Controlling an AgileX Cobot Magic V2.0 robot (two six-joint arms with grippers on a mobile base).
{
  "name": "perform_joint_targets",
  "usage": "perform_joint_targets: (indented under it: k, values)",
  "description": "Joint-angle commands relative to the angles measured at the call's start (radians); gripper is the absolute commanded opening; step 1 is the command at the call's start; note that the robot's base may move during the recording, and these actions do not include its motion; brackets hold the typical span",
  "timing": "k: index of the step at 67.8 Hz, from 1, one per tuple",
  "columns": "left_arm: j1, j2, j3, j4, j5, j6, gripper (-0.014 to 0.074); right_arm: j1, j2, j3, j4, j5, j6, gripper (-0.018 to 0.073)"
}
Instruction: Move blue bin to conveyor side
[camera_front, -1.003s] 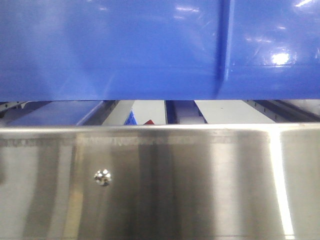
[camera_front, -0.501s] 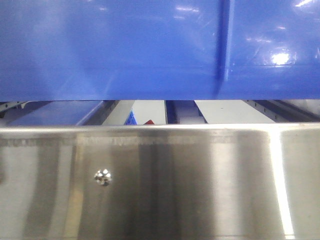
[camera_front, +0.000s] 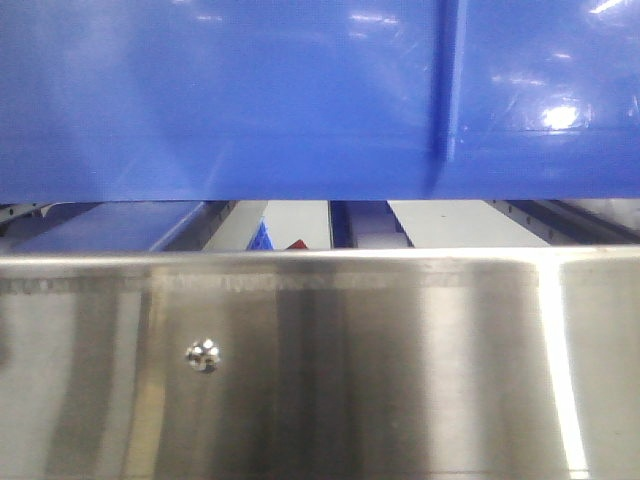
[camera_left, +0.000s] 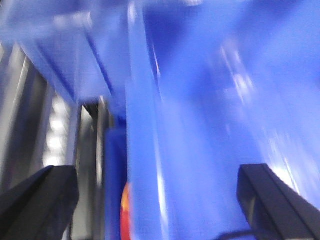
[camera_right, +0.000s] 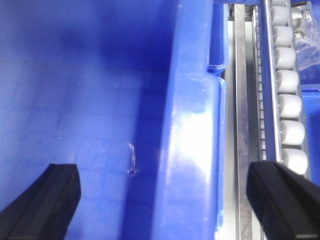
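The blue bin (camera_front: 250, 100) fills the top of the front view, its glossy wall with one vertical rib hanging just above a steel panel. In the blurred left wrist view, my left gripper (camera_left: 157, 205) is open, its dark fingers (camera_left: 40, 202) standing on either side of the blue bin's wall (camera_left: 200, 150). My right gripper (camera_right: 162, 200) is also open and straddles the blue bin's right wall and rim (camera_right: 192, 125); one finger is over the bin's inside floor, the other is outside it. The conveyor is in view on the right.
A brushed stainless steel panel (camera_front: 320, 370) with one screw (camera_front: 203, 354) spans the lower front view. A track of white rollers (camera_right: 290, 105) and a metal rail (camera_right: 241, 100) run close along the bin's right side. A red-orange shape (camera_left: 125, 210) shows beside the bin's wall.
The front view has shifted by only a few pixels; the bin's lower edge sits at the same height above the steel panel. Nothing was taken hold of or let go.
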Motion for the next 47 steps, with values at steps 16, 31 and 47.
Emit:
perform_joint_targets:
  k: [16, 31, 47]
  values:
    - [0.069, 0.063, -0.023, -0.098, -0.008, 0.094, 0.0538, -0.004, 0.0, -0.01, -0.027, -0.012, -0.01, 0.0559]
    - [0.069, 0.11, -0.017, -0.088, -0.008, 0.094, 0.0538, -0.004, 0.0, -0.01, -0.03, -0.012, -0.01, 0.0559]
    - [0.069, 0.134, 0.059, -0.088, -0.008, 0.094, 0.0538, -0.004, 0.0, -0.01, -0.03, -0.012, -0.01, 0.0559]
